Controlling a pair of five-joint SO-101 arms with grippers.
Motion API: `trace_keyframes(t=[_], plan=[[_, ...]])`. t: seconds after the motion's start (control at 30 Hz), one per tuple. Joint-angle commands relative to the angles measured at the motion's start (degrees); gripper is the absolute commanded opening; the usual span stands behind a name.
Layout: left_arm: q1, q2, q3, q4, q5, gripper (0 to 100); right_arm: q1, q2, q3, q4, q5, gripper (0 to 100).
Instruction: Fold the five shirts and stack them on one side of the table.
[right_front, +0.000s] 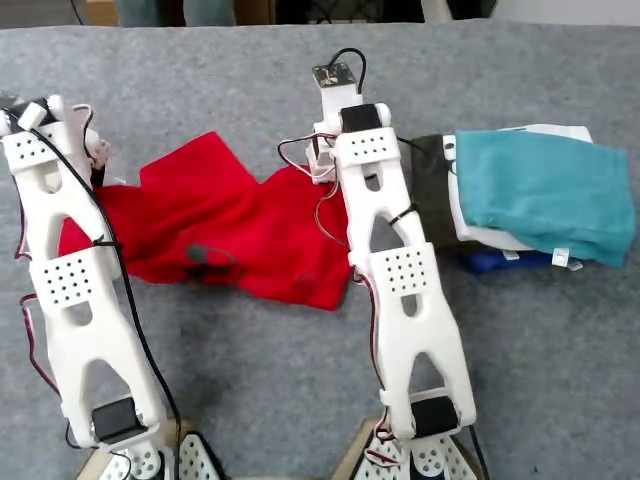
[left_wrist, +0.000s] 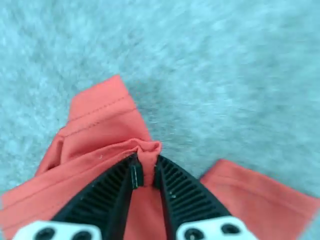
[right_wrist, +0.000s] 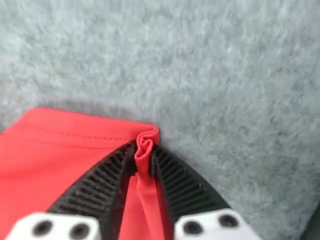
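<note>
A red shirt (right_front: 230, 230) lies spread and rumpled on the grey felt table between the two white arms. My left gripper (left_wrist: 145, 170) is shut on a pinched fold of the red shirt (left_wrist: 100, 135) near a sleeve, at the shirt's far left edge in the high view. My right gripper (right_wrist: 143, 157) is shut on a bunched hem of the red shirt (right_wrist: 65, 145), at the shirt's far right edge. A stack of folded shirts stands at the right side, with a teal shirt (right_front: 545, 190) on top, then white, black and blue layers beneath.
The grey felt table (right_front: 250, 380) has free room in front of the red shirt and along the far side. The folded stack's black shirt (right_front: 430, 190) lies close to the right arm (right_front: 400, 270). Arm bases and cables sit at the near edge.
</note>
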Motion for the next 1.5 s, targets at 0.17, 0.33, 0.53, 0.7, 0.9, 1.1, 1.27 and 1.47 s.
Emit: trace_keyframes(t=[0.17,0.33,0.53,0.7,0.9,1.1,1.27,1.47], plan=[[0.40,-24.26,6.29,0.35,-6.77,3,-2.02,-5.93,-16.66,9.23,0.44,1.5],[0.66,-39.74,18.68,0.35,-7.74,3,0.18,-18.77,-17.45,11.16,0.26,1.5],[0.84,-57.14,27.03,0.26,-10.81,3,1.58,-36.26,-17.27,11.16,0.26,1.5],[1.80,-68.75,29.41,0.26,-13.80,3,0.26,-49.63,-17.27,9.58,0.26,1.5],[1.36,-76.66,29.41,0.26,-17.58,3,0.09,-62.29,-17.19,1.41,0.26,1.5],[1.27,-79.12,32.13,0.26,-20.57,3,0.09,-69.58,-17.10,-3.43,0.53,1.5],[1.54,-79.21,48.84,0.26,-23.12,3,0.09,-71.52,-13.49,0.35,0.62,1.5],[1.80,-79.03,73.89,-5.98,-27.96,3,0.09,-71.52,-4.70,7.03,0.70,1.5]])
